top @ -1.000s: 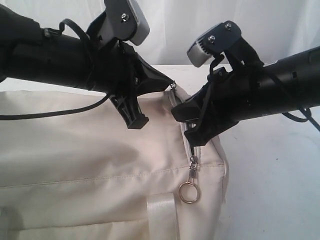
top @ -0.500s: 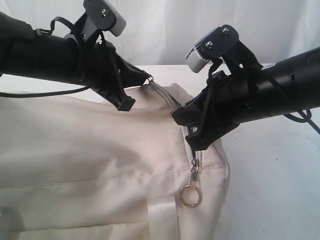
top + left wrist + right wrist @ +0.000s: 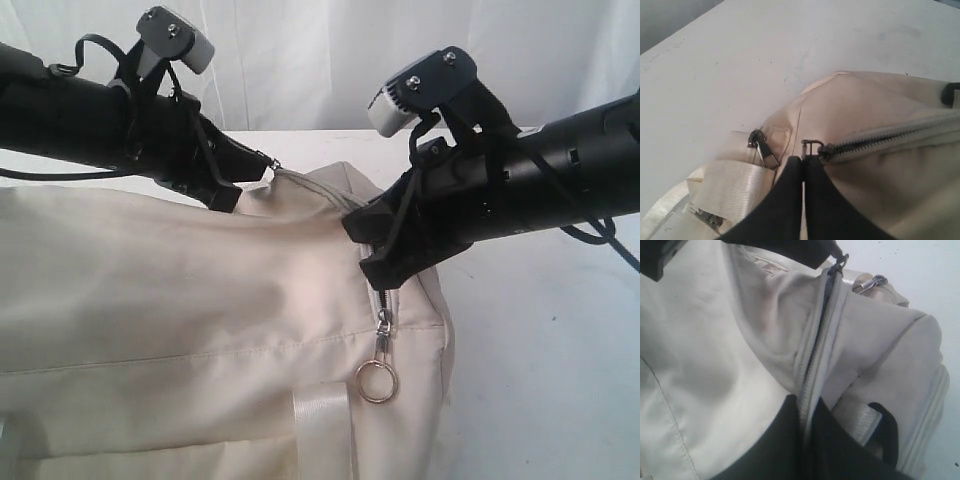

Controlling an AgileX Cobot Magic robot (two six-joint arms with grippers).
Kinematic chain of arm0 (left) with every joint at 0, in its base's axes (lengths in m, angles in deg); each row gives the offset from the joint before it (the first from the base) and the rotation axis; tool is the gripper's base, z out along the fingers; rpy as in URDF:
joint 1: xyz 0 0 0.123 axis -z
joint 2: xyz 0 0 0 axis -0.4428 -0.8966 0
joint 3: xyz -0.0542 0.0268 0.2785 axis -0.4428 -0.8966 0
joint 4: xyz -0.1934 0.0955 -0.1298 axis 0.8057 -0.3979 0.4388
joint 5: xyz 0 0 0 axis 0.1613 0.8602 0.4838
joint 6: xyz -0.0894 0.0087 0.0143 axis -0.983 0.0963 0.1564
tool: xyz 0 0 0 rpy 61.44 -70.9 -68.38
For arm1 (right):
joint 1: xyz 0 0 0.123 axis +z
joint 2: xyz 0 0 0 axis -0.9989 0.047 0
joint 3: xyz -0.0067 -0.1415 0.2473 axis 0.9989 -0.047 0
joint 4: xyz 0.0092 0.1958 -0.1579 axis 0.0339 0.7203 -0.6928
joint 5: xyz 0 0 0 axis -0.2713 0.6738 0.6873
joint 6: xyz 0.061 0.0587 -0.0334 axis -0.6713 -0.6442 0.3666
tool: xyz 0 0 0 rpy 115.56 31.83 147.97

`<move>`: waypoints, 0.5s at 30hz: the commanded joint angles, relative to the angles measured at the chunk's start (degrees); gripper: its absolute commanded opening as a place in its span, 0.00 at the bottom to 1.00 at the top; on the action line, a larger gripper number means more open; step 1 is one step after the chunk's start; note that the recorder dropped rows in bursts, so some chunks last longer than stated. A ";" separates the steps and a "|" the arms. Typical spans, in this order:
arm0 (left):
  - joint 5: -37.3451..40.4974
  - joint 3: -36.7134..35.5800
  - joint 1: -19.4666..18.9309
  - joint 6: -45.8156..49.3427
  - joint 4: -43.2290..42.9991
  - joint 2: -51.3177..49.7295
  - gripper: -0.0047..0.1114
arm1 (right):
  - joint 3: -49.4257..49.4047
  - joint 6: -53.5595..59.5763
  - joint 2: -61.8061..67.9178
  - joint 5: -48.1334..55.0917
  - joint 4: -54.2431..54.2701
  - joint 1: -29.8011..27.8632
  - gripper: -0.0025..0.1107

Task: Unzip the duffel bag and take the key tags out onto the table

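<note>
bag [image 3: 150, 300]: looks soft, limp | left hand [image 3: 261, 171] pinched shut on zipper tab [image 3: 809, 145] atop bag | right hand [image 3: 370, 252] clamps bag's seam [image 3: 812, 350]

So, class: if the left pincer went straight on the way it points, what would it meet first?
The left pincer is shut on the zip slider, right at its tips. Past that, the bag and its rounded end look next, then the table; depth is unclear.
</note>
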 commanded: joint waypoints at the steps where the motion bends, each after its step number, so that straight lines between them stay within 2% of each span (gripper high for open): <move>1: -6.65 0.33 -2.92 -1.18 -0.22 -1.07 0.04 | -0.29 -0.53 -0.58 0.25 -1.80 -0.02 0.05; 5: -4.76 0.33 -2.92 -0.91 -0.42 -0.96 0.04 | -0.17 -0.53 -0.58 -1.79 -1.68 -0.02 0.10; 8: -4.37 0.33 -2.92 -0.91 -0.42 -0.96 0.04 | 0.80 -0.53 -0.58 -3.40 -1.22 -0.02 0.25; 12: -3.93 0.33 -2.92 -0.91 -0.18 -0.96 0.04 | 3.37 2.12 -0.58 -5.23 5.02 -0.02 0.55; 13: -3.41 0.33 -2.92 -0.91 -0.18 -0.96 0.04 | 4.08 3.35 -0.58 -6.33 7.34 -0.02 0.60; 15: -2.15 0.43 -2.92 -0.91 -0.05 -0.96 0.04 | 5.54 6.02 -0.47 -7.64 11.52 -0.02 0.62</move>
